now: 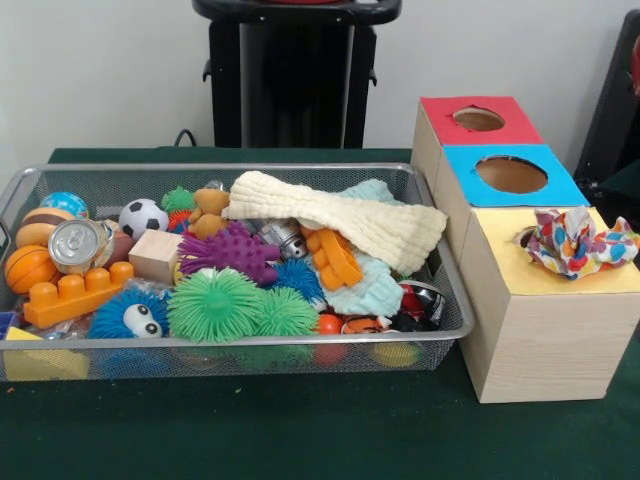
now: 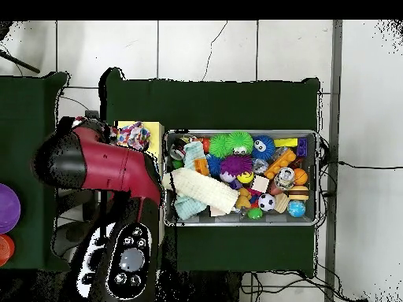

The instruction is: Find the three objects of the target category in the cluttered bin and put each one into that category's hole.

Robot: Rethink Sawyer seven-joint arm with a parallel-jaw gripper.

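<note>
**Cloth sorting: one piece at the yellow hole**

Cloths seemed the target: a spotted cloth point(image 1: 578, 242) sat bunched in the yellow box's hole point(image 1: 524, 238), only partly through. A cream cloth point(image 1: 340, 220) and a pale green cloth point(image 1: 372, 290) lay in the wire bin point(image 1: 452, 330), just beside the boxes. Arm point(image 2: 106, 165) hung over the boxes; gripper hidden, state unknown. Next: push through, then fetch cream. Green table cover point(image 1: 300, 430), tiled floor point(image 2: 205, 47).
</note>
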